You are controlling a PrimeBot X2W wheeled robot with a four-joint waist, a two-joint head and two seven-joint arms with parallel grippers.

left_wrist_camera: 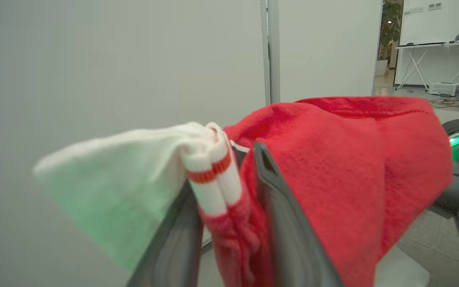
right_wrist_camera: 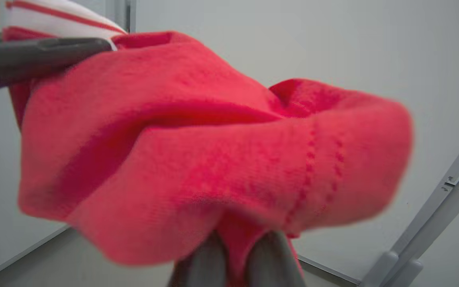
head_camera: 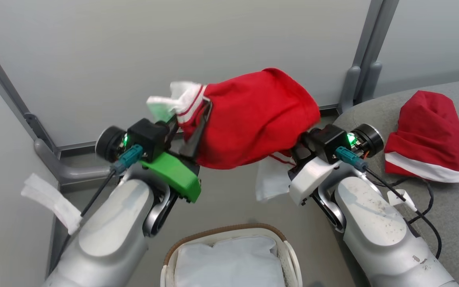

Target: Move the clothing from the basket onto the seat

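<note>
At the left, the left pincer [head_camera: 191,115] is pressed onto the white-banded end of a red garment [head_camera: 253,119]. The left wrist view shows the striped white cuff and bunched red cloth caught between its two dark fingers [left_wrist_camera: 285,215]. The garment hangs in the air, stretched between the two arms in front of a pale wall panel [head_camera: 134,59]. The basket [head_camera: 221,233] stands below it on the floor, its white liner [head_camera: 229,263] showing. At the garment's other end the right pincer [right_wrist_camera: 237,251] pinches a fold of red fabric, its fingertips close together. Further right a second red garment [head_camera: 428,135] with a white band lies crumpled on the grey seat [head_camera: 448,215], well apart from the held one.
</note>
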